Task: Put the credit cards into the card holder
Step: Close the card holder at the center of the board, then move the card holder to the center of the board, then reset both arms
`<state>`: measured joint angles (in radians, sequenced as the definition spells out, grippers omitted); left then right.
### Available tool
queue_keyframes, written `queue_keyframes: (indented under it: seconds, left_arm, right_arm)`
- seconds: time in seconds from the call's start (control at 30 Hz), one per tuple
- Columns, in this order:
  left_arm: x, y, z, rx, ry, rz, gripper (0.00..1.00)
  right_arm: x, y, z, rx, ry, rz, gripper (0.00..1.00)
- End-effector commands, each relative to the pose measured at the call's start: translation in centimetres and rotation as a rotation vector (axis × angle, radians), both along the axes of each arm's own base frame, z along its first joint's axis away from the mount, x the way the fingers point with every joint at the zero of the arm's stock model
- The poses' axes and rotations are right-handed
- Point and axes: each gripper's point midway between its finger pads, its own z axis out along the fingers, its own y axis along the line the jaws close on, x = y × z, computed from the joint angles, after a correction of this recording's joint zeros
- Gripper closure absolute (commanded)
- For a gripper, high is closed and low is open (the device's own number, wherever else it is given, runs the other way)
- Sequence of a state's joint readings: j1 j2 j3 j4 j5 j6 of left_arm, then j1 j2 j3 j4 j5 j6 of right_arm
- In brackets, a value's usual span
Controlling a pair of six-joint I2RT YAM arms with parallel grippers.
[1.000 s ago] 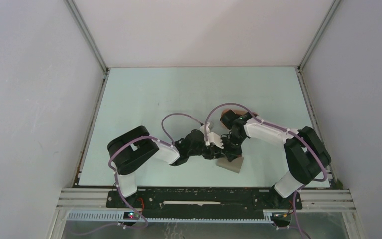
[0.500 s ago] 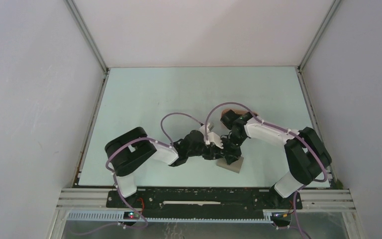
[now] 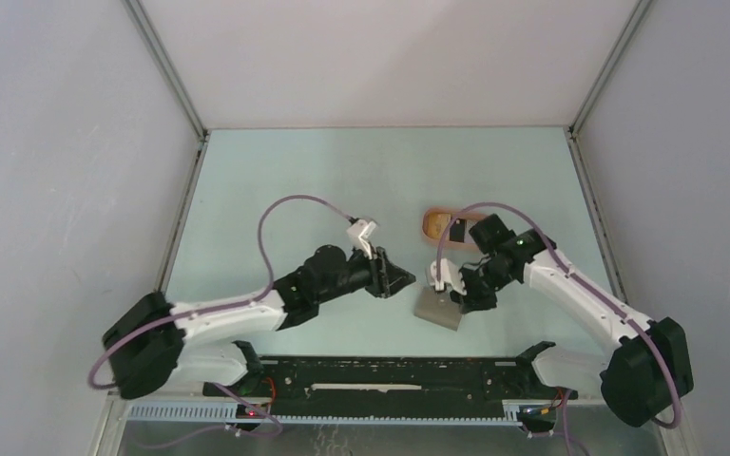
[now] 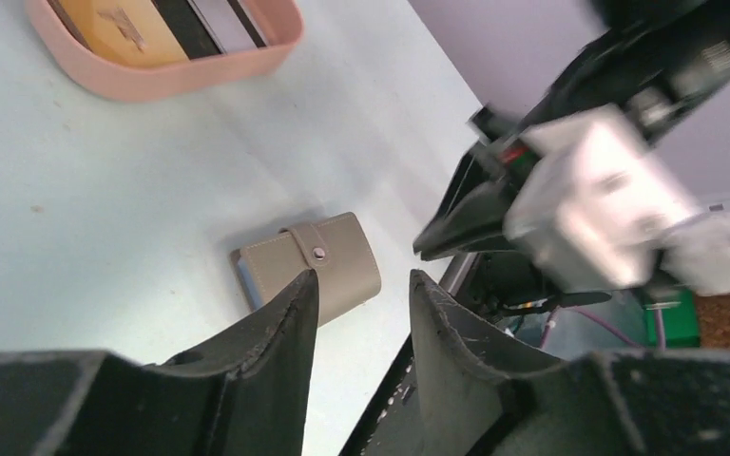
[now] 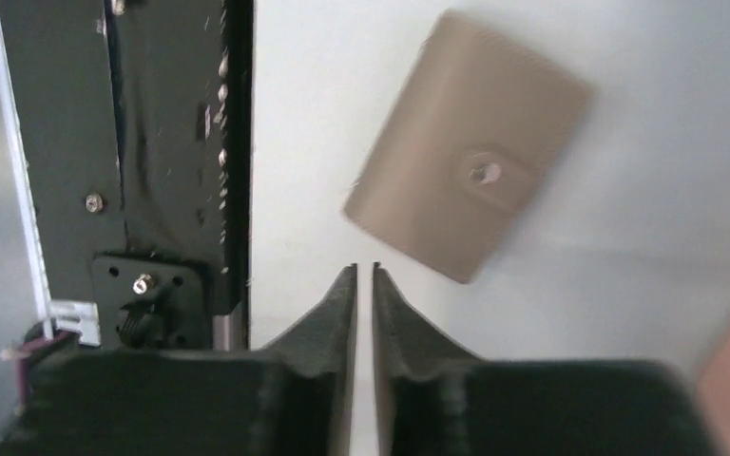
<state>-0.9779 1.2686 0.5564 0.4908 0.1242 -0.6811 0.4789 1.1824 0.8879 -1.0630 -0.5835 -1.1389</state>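
Currently the left claw (image 4: 363,283) sits to the left of the card holder (image 4: 312,268), clear of it. Its fingers are spread and empty, on an arm stretched long and well above the table (image 4: 105,199) and pointing at the holder. The card holder lies flat and snapped shut near the table's front edge, its long axis running roughly left to right and slightly skewed. The right claw (image 5: 363,277) is the nearer one, hovering just off the holder's far right edge. Its fingers are barely parted and grip nothing, with the wrist bent down from an arm reaching in from the right. The credit cards (image 4: 119,21) lie beyond the holder in a peach tray (image 4: 152,84), so opening the holder likely comes first.
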Motion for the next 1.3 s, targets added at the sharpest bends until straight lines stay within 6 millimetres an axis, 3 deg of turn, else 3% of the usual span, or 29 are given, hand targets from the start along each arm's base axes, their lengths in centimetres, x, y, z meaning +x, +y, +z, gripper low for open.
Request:
queue_keyframes:
  seconds: [0.0, 0.27, 0.4, 0.57, 0.7, 0.87, 0.97, 1.03, 1.13, 1.27]
  left_arm:
    - [0.3, 3.8, 0.6, 0.1, -0.14, 0.071, 0.54]
    - [0.2, 9.9, 3.8, 0.109, -0.258, 0.232, 0.34]
    - [-0.3, 11.6, 4.1, 0.084, -0.261, 0.272, 0.28]
    - [-0.6, 12.8, 4.6, 0.07, -0.26, 0.301, 0.22]
    - [-0.2, 14.6, 5.9, 0.018, -0.222, 0.371, 0.04]
    - [0.3, 17.1, 9.1, -0.006, -0.254, 0.42, 0.0]
    - [0.5, 17.8, 11.4, -0.017, -0.266, 0.423, 0.0]
    - [0.7, 18.2, 13.0, -0.025, -0.273, 0.416, 0.0]
    - [0.4, 18.6, 15.5, -0.024, -0.3, 0.399, 0.0]
    - [0.3, 20.1, 18.2, 0.032, -0.352, 0.429, 0.0]
  right_arm:
    - [-2.1, -3.0, -4.8, -0.161, -0.031, 0.188, 1.0]
    - [0.0, -1.1, -8.4, -0.257, -0.116, 0.228, 1.0]
    - [2.3, 2.2, -7.2, -0.175, -0.141, 0.138, 1.0]
    - [6.5, 7.7, -2.7, -0.023, -0.155, -0.062, 0.84]
    - [7.6, 9.2, 0.3, -0.031, -0.075, -0.167, 0.79]
    - [8.1, 7.6, 4.4, 0.023, -0.157, -0.221, 0.72]
    - [9.3, 5.5, 8.9, 0.136, -0.237, -0.317, 0.51]
    - [9.9, 3.4, 12.2, 0.22, -0.273, -0.392, 0.27]
    - [8.8, 1.6, 15.7, 0.299, -0.277, -0.424, 0.02]
    - [8.2, 0.3, 21.5, 0.416, -0.292, -0.53, 0.0]
